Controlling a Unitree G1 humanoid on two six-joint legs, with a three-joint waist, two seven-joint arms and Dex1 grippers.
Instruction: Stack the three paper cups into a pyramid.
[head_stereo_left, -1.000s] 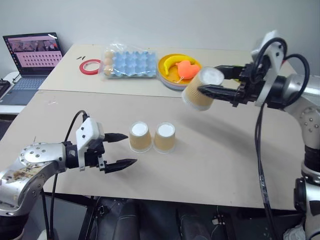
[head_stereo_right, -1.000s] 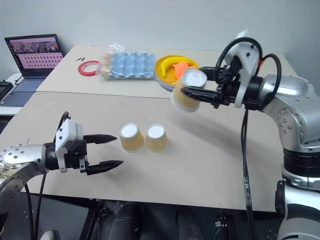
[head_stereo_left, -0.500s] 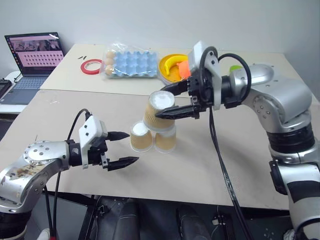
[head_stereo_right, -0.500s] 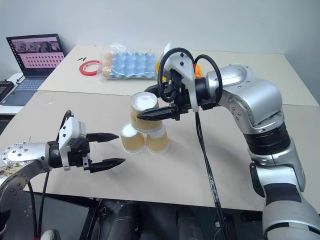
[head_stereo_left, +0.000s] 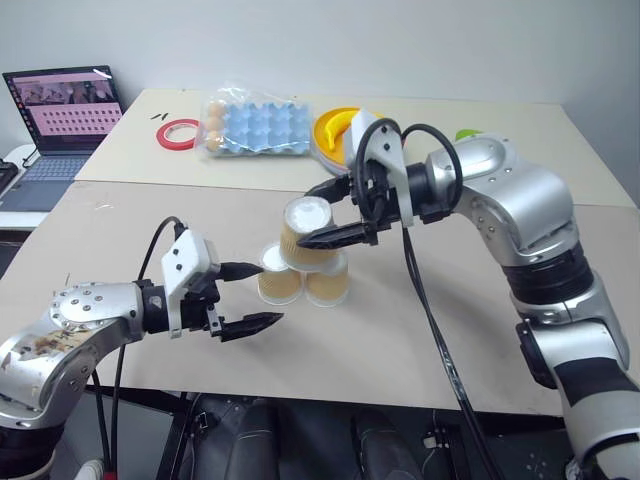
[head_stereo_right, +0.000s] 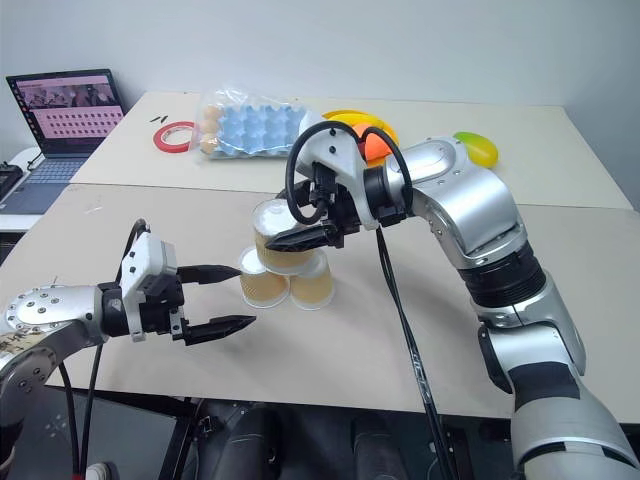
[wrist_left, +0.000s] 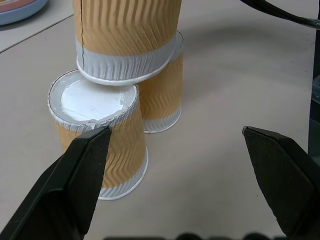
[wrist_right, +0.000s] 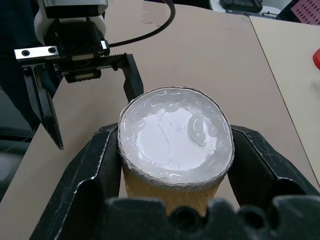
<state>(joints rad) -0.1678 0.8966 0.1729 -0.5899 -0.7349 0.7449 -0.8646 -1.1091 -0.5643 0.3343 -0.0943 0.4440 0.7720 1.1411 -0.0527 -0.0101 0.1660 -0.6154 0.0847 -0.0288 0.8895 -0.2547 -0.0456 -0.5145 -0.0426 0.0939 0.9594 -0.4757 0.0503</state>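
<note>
Two tan corrugated paper cups stand upside down and side by side mid-table, the left cup touching the right cup. My right gripper is shut on the third cup, white bottom up, holding it over the seam between them. That cup's rim is level with their white bottoms and slightly tilted. I cannot tell whether it rests on them. My left gripper is open just in front of and to the left of the left cup, holding nothing.
At the back of the table are a laptop, a red tape ring, a bagged blue egg tray, a yellow plate with a banana, and a green fruit. The table's front edge is close in front of my left gripper.
My right gripper carried the third cup left and down, from over the back right of the table to directly above the two standing cups. The left gripper stayed open in place.
</note>
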